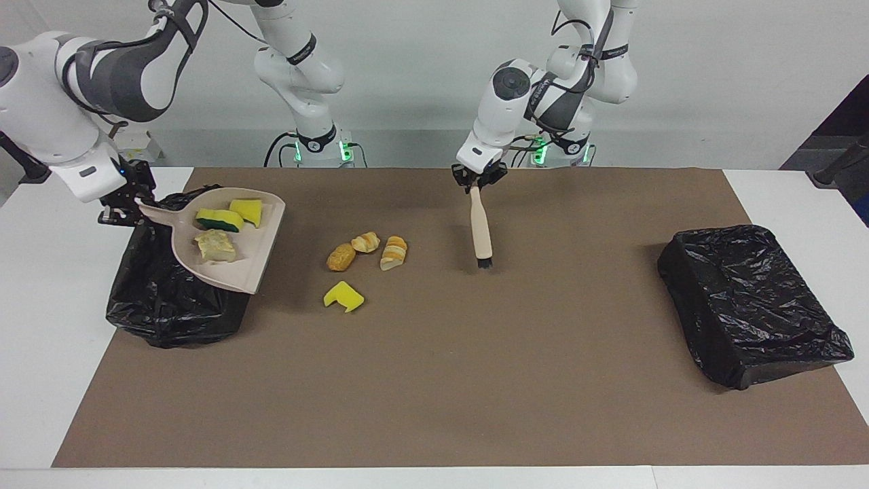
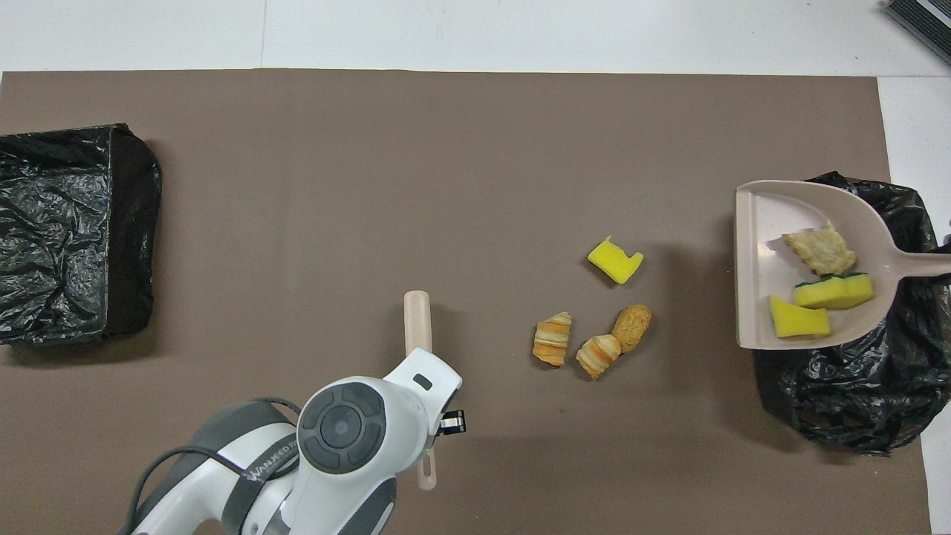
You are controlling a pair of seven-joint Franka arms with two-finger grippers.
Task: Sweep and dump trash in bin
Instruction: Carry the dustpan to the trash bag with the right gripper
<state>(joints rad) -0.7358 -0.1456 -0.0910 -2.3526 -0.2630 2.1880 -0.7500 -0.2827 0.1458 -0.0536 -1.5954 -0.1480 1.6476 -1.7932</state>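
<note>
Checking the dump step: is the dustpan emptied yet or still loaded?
Still loaded. The dustpan, over the bin, carries two sponge pieces and a pale lump.

We see the dustpan (image 2: pixel 758 297) over the bag-lined bin (image 2: pixel 839 401) at the right arm's end of the mat (image 2: pixel 371 163). Its handle runs out of the overhead view, but we can see the right gripper holds it. In the pan lie a pale lump (image 2: pixel 819 251), a green-and-yellow sponge (image 2: pixel 833 290) and a yellow chunk (image 2: pixel 798 318). On the mat beside the bin lie a notched yellow chunk (image 2: pixel 615 261) and, nearer the robots, three bread pieces (image 2: pixel 592 342) close together. The left arm (image 2: pixel 342 438) covers most of the brush (image 2: pixel 418 327); only the brush's two ends show. A second black bin (image 2: pixel 70 238) sits at the left arm's end.
</note>
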